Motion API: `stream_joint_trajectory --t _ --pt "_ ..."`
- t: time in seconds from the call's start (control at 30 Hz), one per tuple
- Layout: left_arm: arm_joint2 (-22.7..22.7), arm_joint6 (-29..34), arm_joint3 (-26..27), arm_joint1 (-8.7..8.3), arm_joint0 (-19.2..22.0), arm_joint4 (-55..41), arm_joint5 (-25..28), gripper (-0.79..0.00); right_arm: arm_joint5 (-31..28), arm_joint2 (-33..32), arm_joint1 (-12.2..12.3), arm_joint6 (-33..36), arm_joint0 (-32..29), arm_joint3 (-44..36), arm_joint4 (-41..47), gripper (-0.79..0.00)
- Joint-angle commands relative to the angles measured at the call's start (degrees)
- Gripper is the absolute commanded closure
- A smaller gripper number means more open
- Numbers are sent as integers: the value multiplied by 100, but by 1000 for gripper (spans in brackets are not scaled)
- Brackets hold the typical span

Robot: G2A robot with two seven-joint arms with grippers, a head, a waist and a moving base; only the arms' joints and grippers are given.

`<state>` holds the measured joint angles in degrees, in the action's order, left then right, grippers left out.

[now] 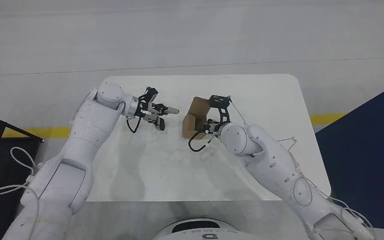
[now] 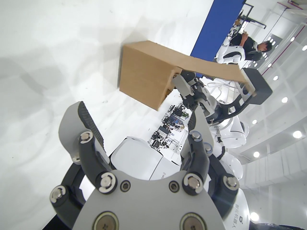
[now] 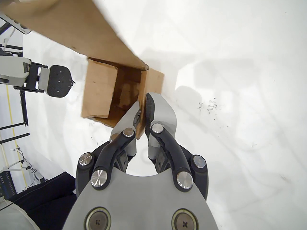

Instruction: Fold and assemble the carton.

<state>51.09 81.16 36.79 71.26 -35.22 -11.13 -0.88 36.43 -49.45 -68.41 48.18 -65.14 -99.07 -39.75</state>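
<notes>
Lying near the middle of the white rectangular table (image 1: 270, 108), the small brown cardboard carton (image 1: 195, 117) seems to rest on the surface with its bottom down. In the top view its long axis, together with the raised flap, runs roughly away from the robot, a little slanted. Its open mouth (image 3: 124, 89) points upward, and a closed plain face (image 2: 141, 82) points toward the left arm. One long flap stands out from the far edge of the mouth and reaches over toward the right arm's side. Inside the carton the right wrist view shows bare brown walls in shadow and one shorter flap beside the opening; I cannot tell more of the inside. The right gripper (image 3: 144, 101) is nearly closed, and its two fingers pinch the thin side wall at the mouth, one finger inside and one outside. The left gripper (image 1: 168, 117) hangs above the table near the closed face of the carton and apart from it, with its fingers spread wide and nothing between them.
</notes>
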Motion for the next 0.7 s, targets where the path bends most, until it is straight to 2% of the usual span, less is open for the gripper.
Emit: stream_joint_trajectory --t 0.0,0.2,0.23,0.27,0.33,0.37,0.5,0.53,0.57,0.67 --pt "81 -81 62 -62 -34 64 -42 -785 -16 37 -14 7 28 -28 -63 0" --pt "175 -238 226 -129 -74 128 -148 -785 -184 -49 9 -33 -50 -239 -295 0" --pt "168 -274 251 -129 -74 151 -159 -785 -141 -53 18 -73 -67 -265 -456 -71" --pt "143 -309 280 -126 -73 198 -172 -785 -106 -41 27 -77 -89 -293 -620 -265" --pt "81 -325 338 -105 -67 244 -206 -785 -135 -66 43 17 -142 -400 -726 -456" --pt "44 -342 355 -90 -55 269 -222 -785 -191 -102 56 75 -176 -460 -752 -576" --pt "-146 -338 349 6 -4 284 -247 -785 -454 -216 115 304 -362 -647 -894 -650" --pt "-211 -340 331 40 12 295 -242 -785 -525 -234 127 339 -405 -681 -944 -717" --pt "-278 -378 306 74 37 325 -239 -785 -568 -263 137 350 -447 -704 -974 -751" --pt "-404 -456 194 179 121 252 -217 -785 -614 -419 159 309 -591 -836 -940 -683"
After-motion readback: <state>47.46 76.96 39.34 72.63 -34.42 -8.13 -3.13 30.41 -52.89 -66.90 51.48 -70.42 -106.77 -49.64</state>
